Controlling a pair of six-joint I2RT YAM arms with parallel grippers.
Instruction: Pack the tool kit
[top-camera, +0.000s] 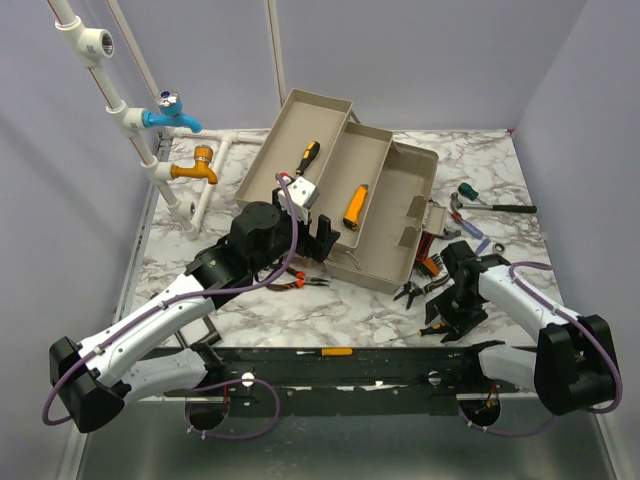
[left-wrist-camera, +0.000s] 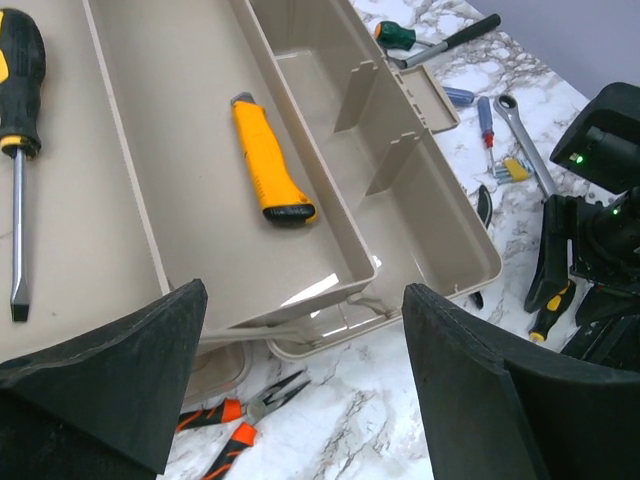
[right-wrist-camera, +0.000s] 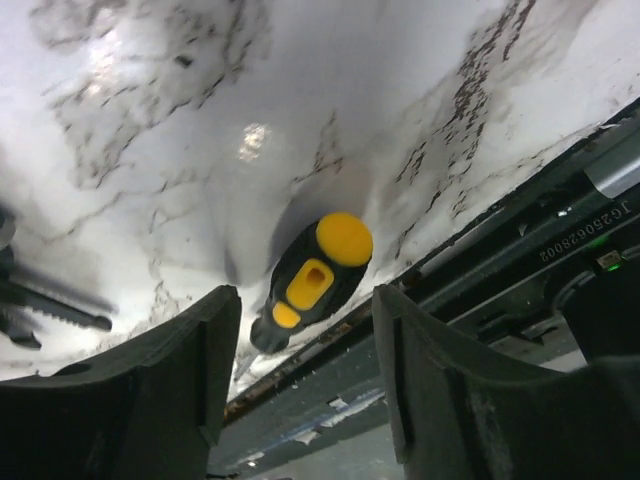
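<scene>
The beige toolbox (top-camera: 385, 272) stands open mid-table with its trays folded out. A black-and-yellow screwdriver (top-camera: 309, 156) (left-wrist-camera: 18, 100) lies in the far-left tray, and a yellow utility knife (top-camera: 355, 205) (left-wrist-camera: 268, 170) in the middle tray. My left gripper (top-camera: 322, 238) (left-wrist-camera: 300, 385) hangs open and empty over the box's near corner, above the orange-handled pliers (top-camera: 300, 282) (left-wrist-camera: 228, 425) on the table. My right gripper (top-camera: 442, 322) (right-wrist-camera: 305, 370) is open, pointing down at the near table edge. A stubby yellow-and-black screwdriver (right-wrist-camera: 315, 268) (left-wrist-camera: 550, 305) lies between its fingers, with gaps on both sides.
White pipes with a blue tap (top-camera: 170, 116) and an orange tap (top-camera: 195, 168) stand at the back left. Loose tools lie right of the box: a hammer (top-camera: 505, 208), small screwdrivers (top-camera: 470, 228), a wrench (left-wrist-camera: 525, 135), dark pliers (top-camera: 410, 292). A black rail (top-camera: 350, 365) runs along the near edge.
</scene>
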